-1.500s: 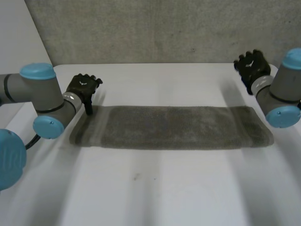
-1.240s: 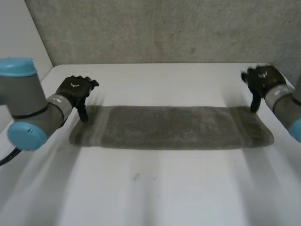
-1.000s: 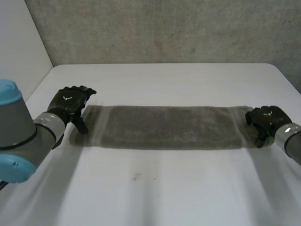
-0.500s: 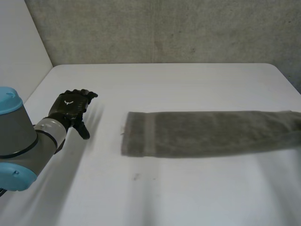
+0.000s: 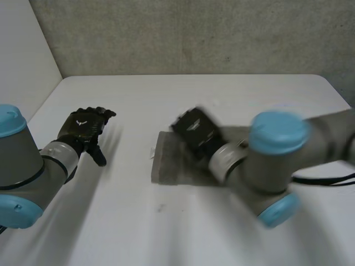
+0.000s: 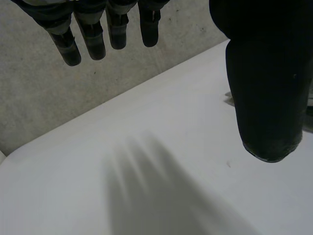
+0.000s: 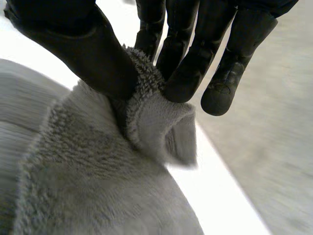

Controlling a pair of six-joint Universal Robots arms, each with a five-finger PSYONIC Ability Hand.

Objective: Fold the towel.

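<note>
- Towel (image 7: 93,196) at the fingers (image 7: 183,73): plain grey, with a flatter ribbed band.
- Left hand (image 5: 83,126), right hand (image 5: 195,132): black.
- Desk (image 5: 183,233): white.
- Wall (image 5: 194,33): mottled grey.
- Arms (image 5: 22,160): grey, light-blue caps.

Soft, even light falls on the white table (image 5: 166,100), the brightest surface in the head view. The grey wall (image 5: 194,33) at the far side is dimmer and mottled. The light-blue cap (image 5: 279,132) on the right arm carries a pale highlight on its top. The left hand (image 5: 83,126) and the right hand (image 5: 195,133) are so black that little detail shows on them. The towel (image 5: 169,166) reads as dull dark grey. In the right wrist view its pile catches light along the raised fold and darkens in the crease under the thumb, and the table beside it is nearly washed out.
</note>
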